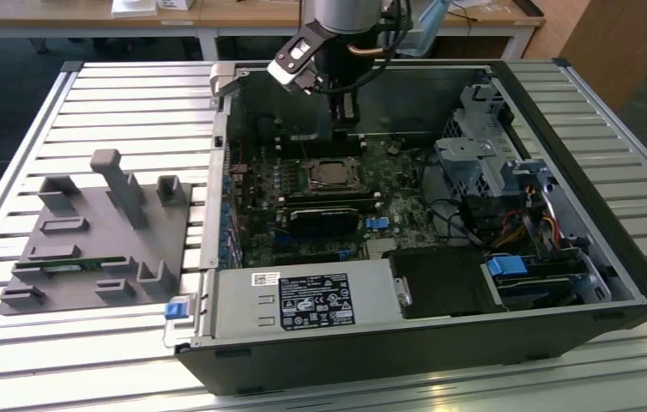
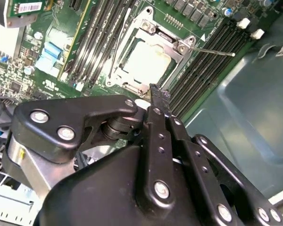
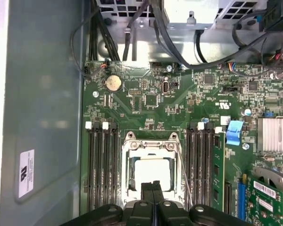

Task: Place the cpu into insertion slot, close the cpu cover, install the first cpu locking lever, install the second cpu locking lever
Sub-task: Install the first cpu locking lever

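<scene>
In the exterior view's upper middle, the gripper (image 1: 347,129), fingers pressed together, hovers near the chip (image 1: 329,174) framed by its metal cover (image 3: 151,146).

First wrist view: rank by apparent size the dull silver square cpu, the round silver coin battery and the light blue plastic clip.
Largest: the dull silver square cpu.
Middle: the light blue plastic clip.
Smallest: the round silver coin battery, not far behind the clip.
</scene>
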Controlling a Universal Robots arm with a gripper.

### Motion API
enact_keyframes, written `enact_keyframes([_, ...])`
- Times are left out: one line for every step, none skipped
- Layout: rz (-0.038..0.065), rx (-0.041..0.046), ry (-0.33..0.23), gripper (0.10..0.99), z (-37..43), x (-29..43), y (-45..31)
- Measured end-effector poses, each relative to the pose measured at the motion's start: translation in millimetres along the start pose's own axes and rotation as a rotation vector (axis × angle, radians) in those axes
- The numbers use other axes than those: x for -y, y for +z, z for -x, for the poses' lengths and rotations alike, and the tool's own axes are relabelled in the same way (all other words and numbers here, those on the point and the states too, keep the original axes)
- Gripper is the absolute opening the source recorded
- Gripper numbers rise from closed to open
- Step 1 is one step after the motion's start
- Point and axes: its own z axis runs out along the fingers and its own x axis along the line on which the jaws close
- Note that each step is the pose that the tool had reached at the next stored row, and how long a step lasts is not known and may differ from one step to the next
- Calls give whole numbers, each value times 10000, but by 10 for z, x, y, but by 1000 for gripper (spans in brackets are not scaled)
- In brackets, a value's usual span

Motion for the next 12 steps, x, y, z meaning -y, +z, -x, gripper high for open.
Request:
enact_keyframes([0,-5,-94,106,0,0,0])
enact_keyframes([-3,-11,-251,106,0,0,0])
enact_keyframes([-6,-16,-431,106,0,0,0])
enact_keyframes([-9,-22,-611,106,0,0,-1])
enact_keyframes([-12,-29,-792,106,0,0,-1])
enact_keyframes([-15,-36,-976,106,0,0,0])
enact_keyframes([-17,-43,-1156,106,0,0,0])
enact_keyframes([-21,-49,-1336,106,0,0,-1])
enact_keyframes([-23,-55,-1513,106,0,0,-1])
enact_keyframes([-26,-61,-1669,106,0,0,0])
enact_keyframes([-27,-67,-1807,106,0,0,0])
enact_keyframes([-30,-72,-1944,106,0,0,1])
